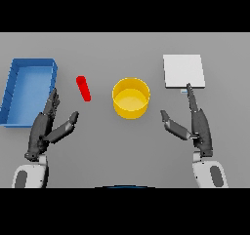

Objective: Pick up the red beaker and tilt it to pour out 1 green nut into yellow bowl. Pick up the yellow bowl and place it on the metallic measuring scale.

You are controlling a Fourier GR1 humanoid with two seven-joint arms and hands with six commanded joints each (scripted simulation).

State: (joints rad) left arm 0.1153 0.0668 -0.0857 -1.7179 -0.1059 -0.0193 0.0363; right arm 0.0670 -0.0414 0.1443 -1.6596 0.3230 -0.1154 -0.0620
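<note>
Beaker (83, 88), red, looks light, stiff and slim, so I would wrap my left hand's (45, 127) spread, empty fingers (52, 102) round its middle.

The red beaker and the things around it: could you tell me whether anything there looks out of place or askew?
The red beaker looks odd: it appears as a slim shape slanted on the grey table, though only through the view from above, as it stands upright, between the blue bin and the yellow bowl. No spilled nut is visible.
</note>
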